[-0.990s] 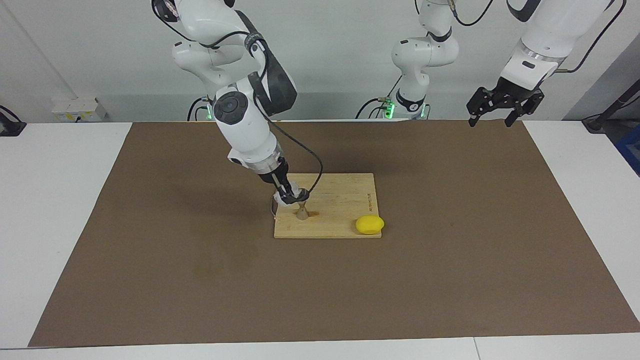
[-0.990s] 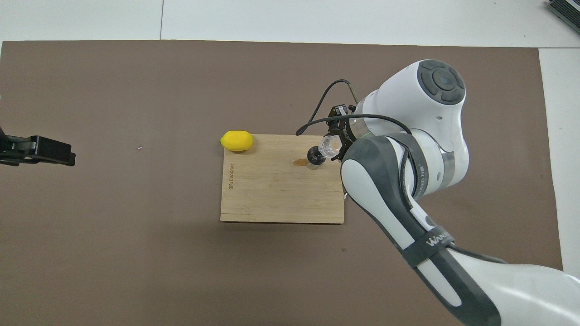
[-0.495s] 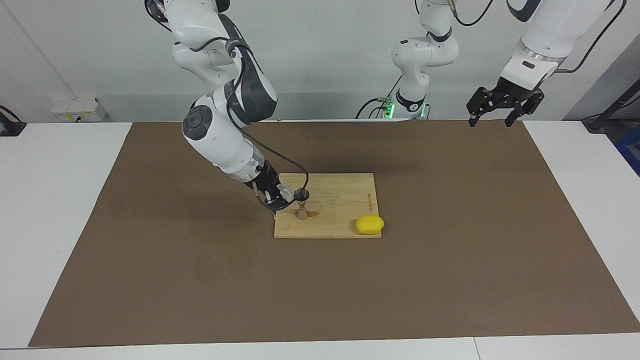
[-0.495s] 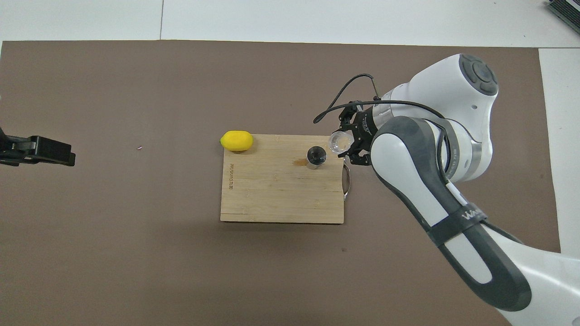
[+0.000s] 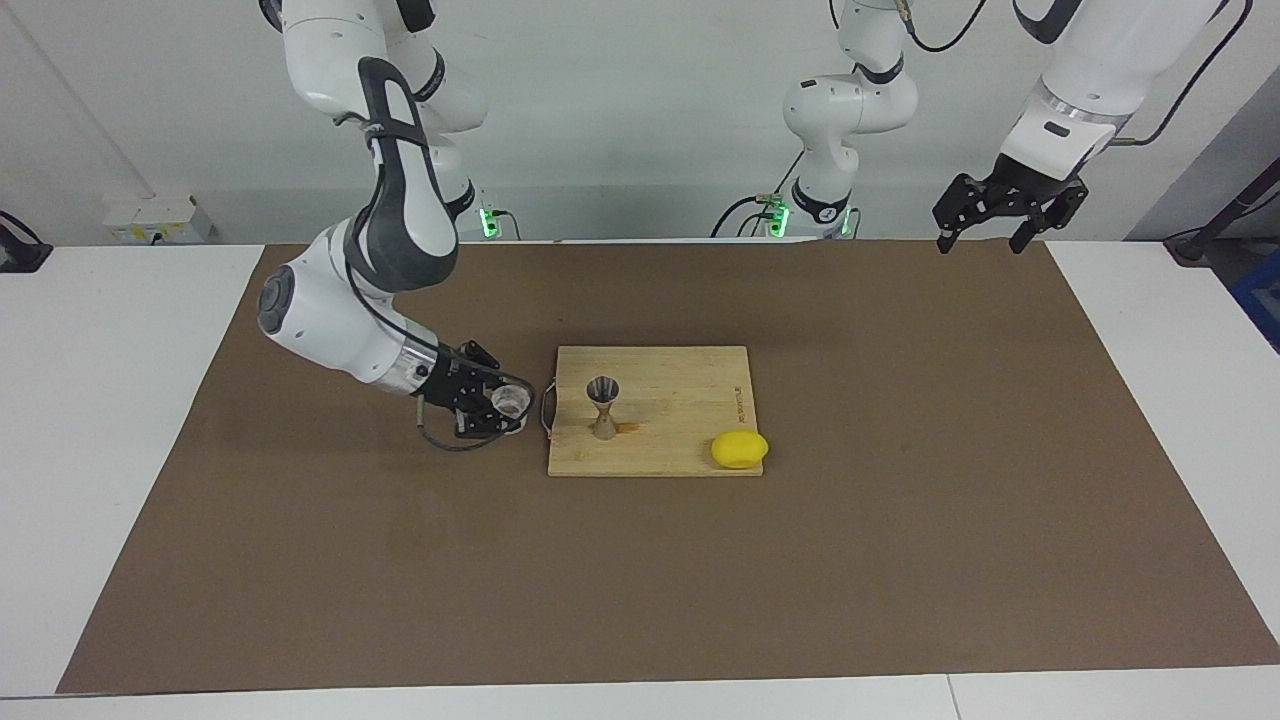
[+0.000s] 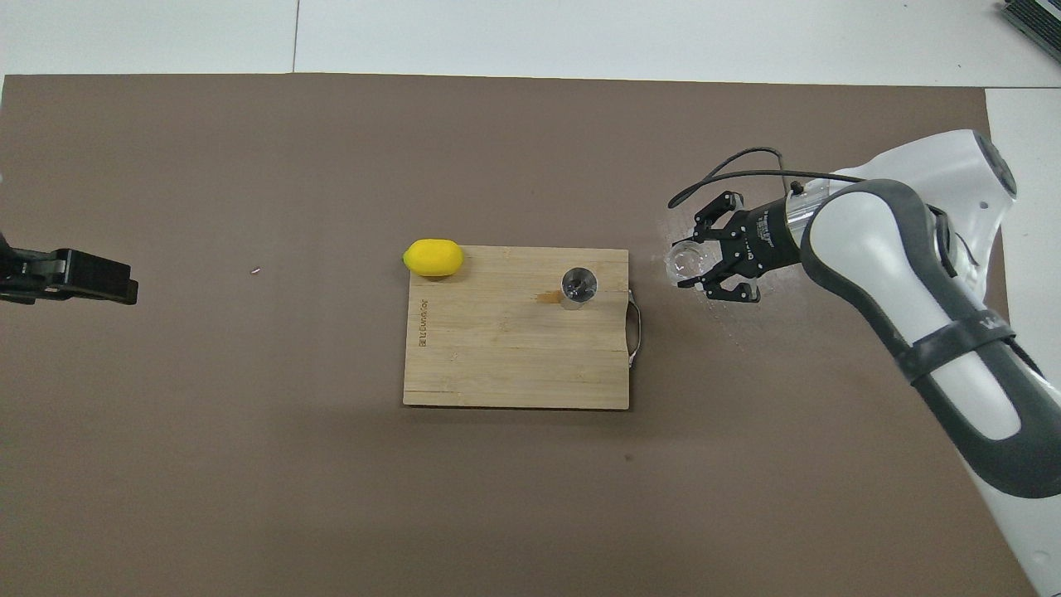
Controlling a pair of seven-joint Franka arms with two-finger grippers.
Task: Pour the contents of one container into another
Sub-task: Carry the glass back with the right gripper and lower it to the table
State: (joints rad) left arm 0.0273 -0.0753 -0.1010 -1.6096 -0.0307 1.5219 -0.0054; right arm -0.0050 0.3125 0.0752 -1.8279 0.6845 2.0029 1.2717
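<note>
Glass cup (image 5: 511, 401) pinched sideways in right pincer (image 5: 497, 404), low over brown mat (image 5: 900, 500) just off cutting board (image 5: 680, 400) edge at right arm's end; contents unclear. Jigger (image 5: 602, 408) upright on board near that edge, small stain beside it. Lemon (image 5: 740, 449) at board corner. Left pincer (image 5: 985, 215) spread, waiting high over mat's left side.
</note>
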